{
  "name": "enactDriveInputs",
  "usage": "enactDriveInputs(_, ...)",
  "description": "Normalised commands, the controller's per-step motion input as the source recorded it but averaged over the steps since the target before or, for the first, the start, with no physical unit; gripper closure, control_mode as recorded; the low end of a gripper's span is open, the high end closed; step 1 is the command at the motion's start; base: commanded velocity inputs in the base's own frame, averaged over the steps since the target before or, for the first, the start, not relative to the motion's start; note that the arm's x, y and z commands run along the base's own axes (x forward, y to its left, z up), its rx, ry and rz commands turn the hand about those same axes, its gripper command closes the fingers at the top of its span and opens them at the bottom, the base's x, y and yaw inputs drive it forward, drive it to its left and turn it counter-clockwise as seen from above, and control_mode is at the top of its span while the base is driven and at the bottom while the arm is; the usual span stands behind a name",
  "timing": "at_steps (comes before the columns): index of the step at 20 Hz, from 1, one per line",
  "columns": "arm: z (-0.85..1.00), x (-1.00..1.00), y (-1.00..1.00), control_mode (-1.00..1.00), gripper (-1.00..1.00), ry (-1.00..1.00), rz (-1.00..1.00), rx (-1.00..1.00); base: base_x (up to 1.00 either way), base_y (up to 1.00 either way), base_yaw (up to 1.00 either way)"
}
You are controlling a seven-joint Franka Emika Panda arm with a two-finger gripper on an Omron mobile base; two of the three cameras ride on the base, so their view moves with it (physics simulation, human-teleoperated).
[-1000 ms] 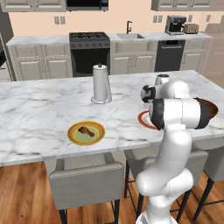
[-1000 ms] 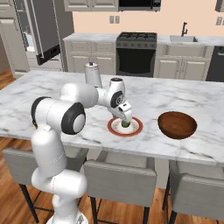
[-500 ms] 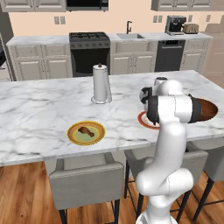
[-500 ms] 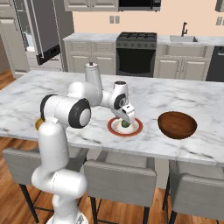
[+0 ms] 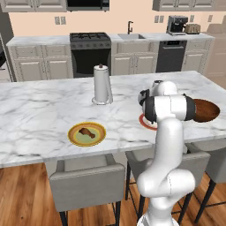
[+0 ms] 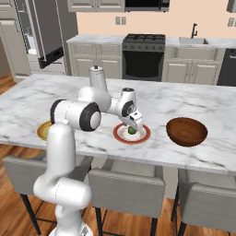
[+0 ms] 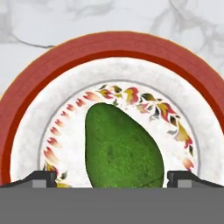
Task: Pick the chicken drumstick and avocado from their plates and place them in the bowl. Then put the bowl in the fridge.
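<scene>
Marble counter (image 7: pixel 39 17), pebbly ovoid avocado (image 7: pixel 122 148)

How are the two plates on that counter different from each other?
The yellow plate has a green centre and carries a brown chicken drumstick; the red plate has a white flowered centre and carries a green avocado. The open gripper is right above the red plate, far from the yellow plate. Both are round, on the marble counter.

Red-rimmed plate (image 5: pixel 145 122) mostly behind arm
</scene>
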Motion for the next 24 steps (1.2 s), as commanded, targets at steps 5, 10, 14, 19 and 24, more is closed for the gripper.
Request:
enactDriveInputs(5, -0.24, 0.26, -0.05, -1.00, -1.00, 0.00, 0.00, 0.01, 0.00, 0.00, 0.00)
enactDriveInputs(10, -0.05, -0.09, -0.08, -1.00, -1.00, 0.01, 0.00, 0.06, 0.00, 0.00, 0.00)
enactDriveInputs(14, -0.09, -0.14, 0.01, -1.00, -1.00, 0.04, 0.00, 0.05, 0.00, 0.00, 0.00)
enactDriveInputs(19, -0.03, -0.11, 0.07, -1.00, -1.00, 0.00, 0.00, 0.05, 0.00, 0.00, 0.00)
enactDriveInputs(24, -0.07, -0.09, 0.00, -1.00, -1.00, 0.00, 0.00, 0.00, 0.00, 0.00, 0.00)
